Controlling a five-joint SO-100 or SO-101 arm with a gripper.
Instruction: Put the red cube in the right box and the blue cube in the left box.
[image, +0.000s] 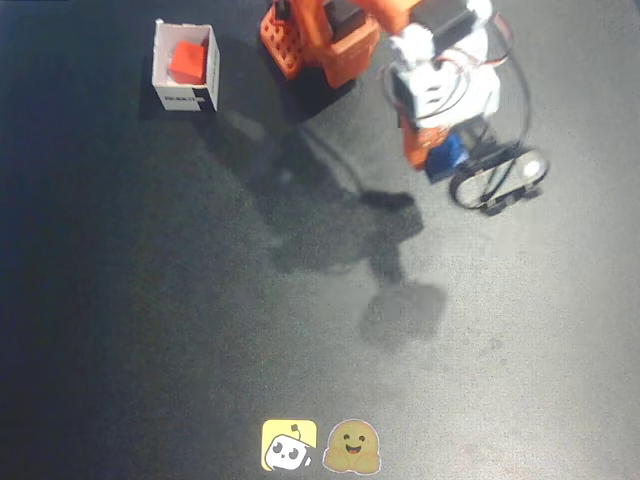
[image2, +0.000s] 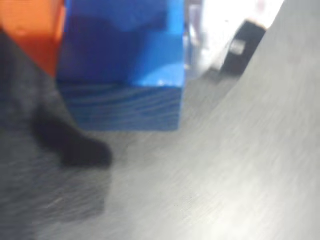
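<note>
The red cube (image: 188, 62) lies inside a white box (image: 163, 62) at the upper left of the fixed view. My gripper (image: 438, 160) is at the upper right and is shut on the blue cube (image: 446, 154), which it holds above the mat. In the wrist view the blue cube (image2: 122, 65) fills the top, with an orange finger (image2: 30, 27) against its left side. A white box with a dark strip (image2: 227, 37) shows blurred just behind the cube. In the fixed view that box is hidden by the arm.
The arm's orange base (image: 315, 45) stands at the top centre of the dark mat (image: 150, 300). A black loop-shaped part (image: 500, 180) juts out beside the gripper. Two stickers (image: 320, 446) lie at the bottom centre.
</note>
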